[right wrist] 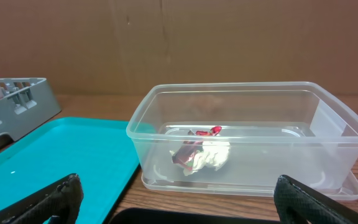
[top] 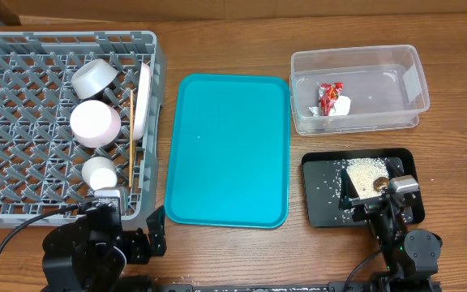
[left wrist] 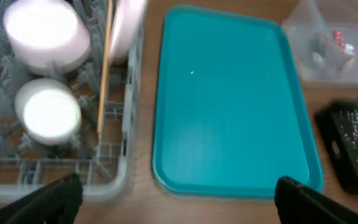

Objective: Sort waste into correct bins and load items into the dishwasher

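- We see both claws released and empty: the left claw [left wrist: 179,186] faces the teal tray [left wrist: 229,93], the right claw [right wrist: 179,186] the clear tub [right wrist: 241,93].
- The wrapper [top: 329,97] lies in the clear tub; the rice [top: 363,172] lies in the black tray [top: 319,207].
- The bowls [top: 96,120], plate [top: 145,89] and chopsticks [top: 130,122] sit in the grey rack [top: 23,162].

A lab setup: wooden table [top: 217,40], cardboard backdrop [right wrist: 166,37].

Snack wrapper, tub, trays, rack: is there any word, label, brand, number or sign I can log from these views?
No text can be read in any view.
Snack wrapper in the clear tub: red-and-white print, too small and blurred to read.
Teal tray, black tray, grey rack: no legible labels or markings.
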`<state>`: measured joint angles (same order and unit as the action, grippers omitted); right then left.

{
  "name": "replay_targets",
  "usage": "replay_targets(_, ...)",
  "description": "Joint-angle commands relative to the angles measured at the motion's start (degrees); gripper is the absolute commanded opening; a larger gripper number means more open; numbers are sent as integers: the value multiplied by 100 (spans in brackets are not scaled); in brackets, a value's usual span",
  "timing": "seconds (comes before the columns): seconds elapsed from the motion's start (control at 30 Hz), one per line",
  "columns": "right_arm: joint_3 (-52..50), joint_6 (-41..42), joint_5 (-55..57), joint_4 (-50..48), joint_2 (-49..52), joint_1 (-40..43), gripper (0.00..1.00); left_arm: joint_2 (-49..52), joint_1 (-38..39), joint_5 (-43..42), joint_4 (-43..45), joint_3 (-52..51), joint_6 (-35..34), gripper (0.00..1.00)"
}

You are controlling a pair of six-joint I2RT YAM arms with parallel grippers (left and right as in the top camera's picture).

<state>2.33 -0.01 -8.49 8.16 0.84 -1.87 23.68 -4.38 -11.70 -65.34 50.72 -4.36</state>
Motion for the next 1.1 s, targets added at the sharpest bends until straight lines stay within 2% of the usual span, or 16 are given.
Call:
replay_targets(0.0, -13, 24, 90, -28, -68, 28, 100, -531, 391, 472, 964, -638, 7, 100)
replay_targets(0.07, -13, 24, 90, -28, -68, 28, 100, -1202, 616, 468, 2087, -1661, 0, 100)
replay_targets(0.23, -13, 24, 90, -28, -68, 28, 100, -2337, 629, 424, 4409, -3560, -101, 100)
replay_targets(0.43, -13, 24, 90, -28, -68, 28, 100, -2350, 627, 885, 7134, -4909, -35, 100)
replay_targets(0.57, -13, 24, 90, -28, -68, 28, 100, -2350, 629, 925, 6057, -5040, -37, 100)
replay_targets(1.07, -13, 24, 90, -28, -68, 28, 100, -2343, 623, 935, 6094, -5038, -35, 100)
